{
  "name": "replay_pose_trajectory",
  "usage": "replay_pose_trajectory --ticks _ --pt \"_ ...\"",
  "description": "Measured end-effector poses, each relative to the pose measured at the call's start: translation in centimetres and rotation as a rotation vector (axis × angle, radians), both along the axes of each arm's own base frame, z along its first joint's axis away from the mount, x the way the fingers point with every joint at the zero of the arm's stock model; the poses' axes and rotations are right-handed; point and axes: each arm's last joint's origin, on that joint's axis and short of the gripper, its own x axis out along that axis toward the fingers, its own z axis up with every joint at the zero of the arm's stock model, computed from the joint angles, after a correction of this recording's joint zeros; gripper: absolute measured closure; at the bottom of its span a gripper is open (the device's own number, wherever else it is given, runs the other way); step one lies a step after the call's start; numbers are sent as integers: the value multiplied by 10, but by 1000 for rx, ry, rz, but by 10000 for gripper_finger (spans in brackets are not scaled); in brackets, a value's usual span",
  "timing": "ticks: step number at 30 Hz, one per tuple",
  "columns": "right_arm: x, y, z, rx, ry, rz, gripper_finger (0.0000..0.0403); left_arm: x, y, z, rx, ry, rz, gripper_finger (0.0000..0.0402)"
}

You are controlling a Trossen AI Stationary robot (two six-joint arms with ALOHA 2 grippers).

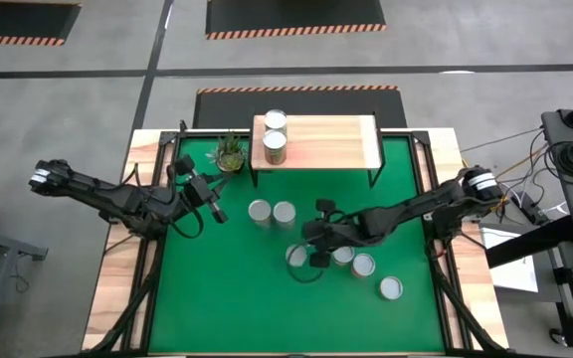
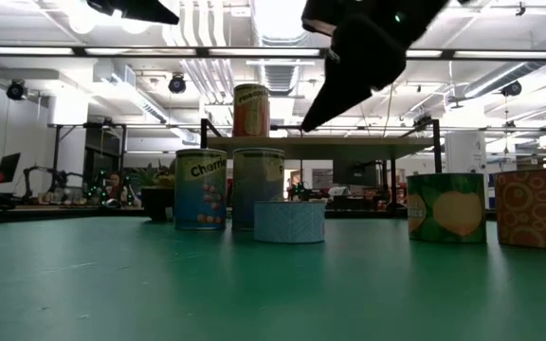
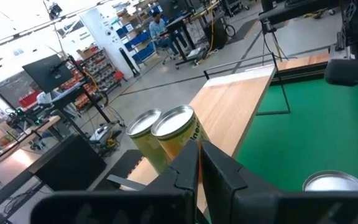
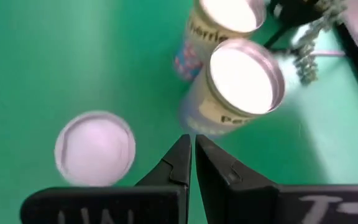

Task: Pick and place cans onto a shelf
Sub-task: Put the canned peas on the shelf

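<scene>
Cans come first: two stand on my shelf (image 1: pixel 316 141) at its left end, one (image 1: pixel 275 120) behind the other (image 1: pixel 275 147). Six more sit on the green mat (image 1: pixel 217 288). A pair (image 1: pixel 259 211) (image 1: pixel 284 212) stands side by side in front of the shelf, and four lie nearer my right arm: one (image 1: pixel 295 257) below my right gripper (image 1: pixel 318 235), two (image 1: pixel 343 256) (image 1: pixel 363 266) close together, and one (image 1: pixel 391 288) farthest out. My right gripper hangs above the mat, jaws pressed together, holding nothing and touching no can. My left gripper (image 1: pixel 215 202) waits over the mat's left part near the small potted plant (image 1: pixel 230 151), jaws likewise pressed together and empty.
</scene>
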Motion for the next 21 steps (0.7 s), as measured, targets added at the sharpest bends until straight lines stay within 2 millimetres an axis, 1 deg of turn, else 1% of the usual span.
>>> replay_pose_trajectory --ticks 3,6,9,11,15,21 --pt "-7 -3 -12 24 -97 -5 390 0 0 0 -2 -1 0 402" --pt "-10 -9 -25 54 -157 -34 390 0 0 0 -2 0 0 402" --pt "-10 -16 -38 85 -155 -86 384 0 0 0 -2 0 0 402" --pt "-10 -21 -45 100 -141 -121 371 0 0 0 -2 0 0 402" --pt "-3 -26 -53 107 -139 -150 322 1 0 -1 -1 2 0 402" --pt "10 -32 -61 104 -138 -172 218 1 0 -1 -1 2 0 402"
